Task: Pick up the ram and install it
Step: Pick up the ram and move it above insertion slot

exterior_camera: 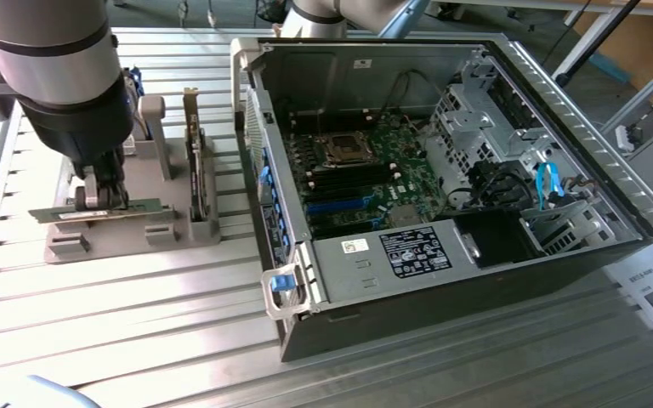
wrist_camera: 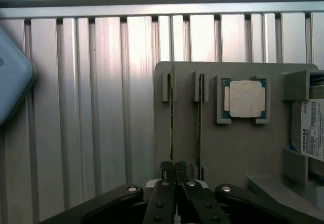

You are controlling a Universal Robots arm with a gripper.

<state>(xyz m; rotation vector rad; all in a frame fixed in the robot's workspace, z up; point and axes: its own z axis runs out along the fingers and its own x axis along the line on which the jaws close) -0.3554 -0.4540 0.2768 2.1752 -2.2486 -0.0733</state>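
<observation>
The gripper [wrist_camera: 172, 171] looks pinched shut on the top edge of the ram [wrist_camera: 171, 117], held edgewise above the grey holder [wrist_camera: 238, 148], its twin [wrist_camera: 200, 117] still in there; light, stiff but fragile, it is best gripped mid-length on the board faces, gently, kept straight

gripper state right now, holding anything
Gripper: closed on the ram, which is held on edge above the grey holder.
</observation>
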